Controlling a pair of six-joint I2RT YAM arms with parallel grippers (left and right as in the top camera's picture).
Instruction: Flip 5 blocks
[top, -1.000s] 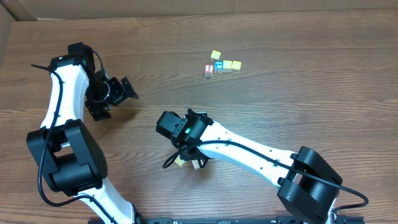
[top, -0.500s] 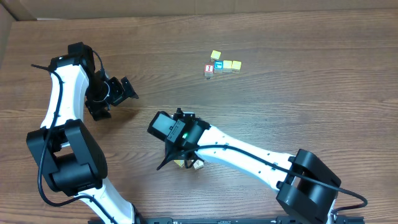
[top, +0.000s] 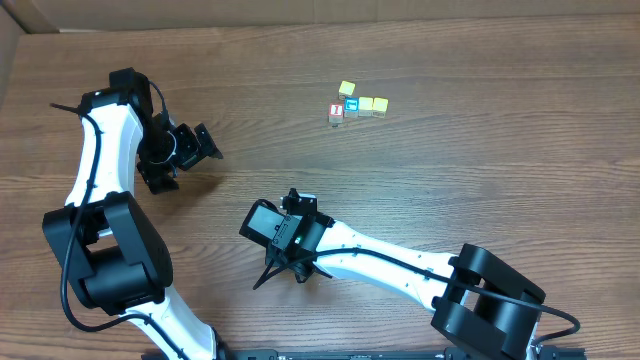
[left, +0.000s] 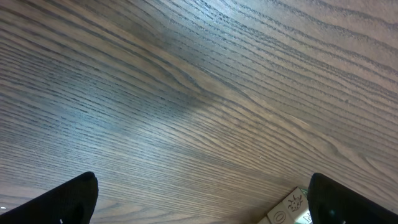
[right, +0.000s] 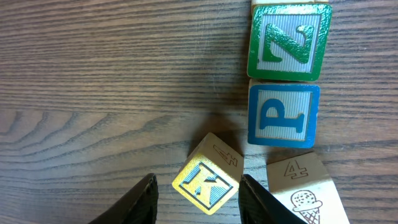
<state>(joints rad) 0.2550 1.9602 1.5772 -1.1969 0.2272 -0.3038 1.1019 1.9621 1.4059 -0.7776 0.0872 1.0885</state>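
Tipping: K block (right: 205, 183) sits on edge between the narrow jaws of your right gripper (right: 198, 202); grip unclear.
Changed: right arm (top: 380, 260) swung over it, hiding it from overhead.
Beyond jaws, right: Z block (right: 289, 42), P block (right: 283, 115), 4 block (right: 298, 183).
Meaning: flip likely underway.

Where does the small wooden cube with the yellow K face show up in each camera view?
Overhead: not visible, likely under the right gripper, low centre.
Left wrist: not in it, just wood-grain table and part of a light wooden block with a printed sun, bottom right.
Right wrist: small wooden cube with a yellow K face, bottom centre, tilted, between the fingers.
Shared landmark: the wood-grain table in all three; the right gripper links overhead and right wrist.
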